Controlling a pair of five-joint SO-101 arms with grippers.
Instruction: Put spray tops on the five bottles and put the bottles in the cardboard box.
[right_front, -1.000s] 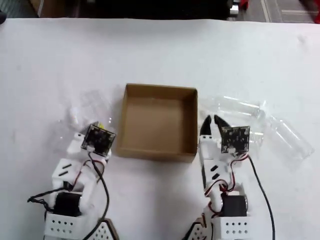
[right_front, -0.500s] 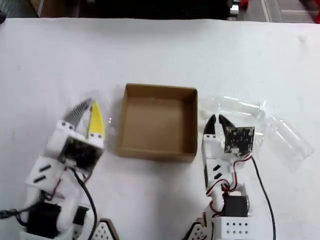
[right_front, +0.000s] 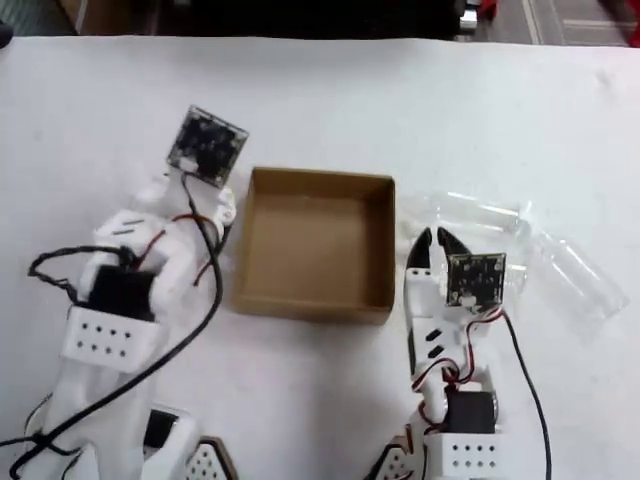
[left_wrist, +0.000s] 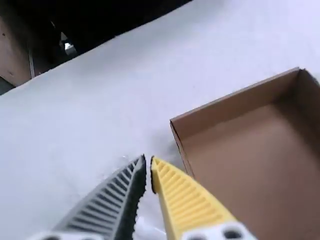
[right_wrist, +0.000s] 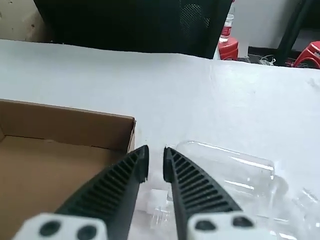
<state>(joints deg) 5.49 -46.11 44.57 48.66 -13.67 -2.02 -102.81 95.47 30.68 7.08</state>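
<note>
- Because the bottles are clear, thin plastic, you should expect them to be very light, smooth and easy to squash; this is a judgement from their look.
- Both lie on their sides on the table (right_front: 400, 100), to the right of the cardboard box (right_front: 320, 178): the nearer bottle (right_front: 468, 213) is just beside the box wall, and the farther bottle (right_front: 578, 272) is further out to the right.
- The box stands open between the two arms and no bottle is in it, so the task seems near its beginning.
- Your right gripper (right_wrist: 155, 151) hangs low just beside the right wall of the box, near the nearer bottle. Its black fingers are parted by a narrow gap and hold nothing.
- Your left gripper (left_wrist: 148, 161) hangs above the table near a corner on the left side of the box. Its grey and yellow fingers almost meet, with only a thin slit, and nothing is between them.
- Take a bottle across the middle of its body with soft pressure, because the round wall can slip or roll away; keep the neck free for the spray top.
- A small white piece (right_wrist: 156, 199) lies beside the nearer bottle; whether it is a spray top, you cannot tell.
</note>
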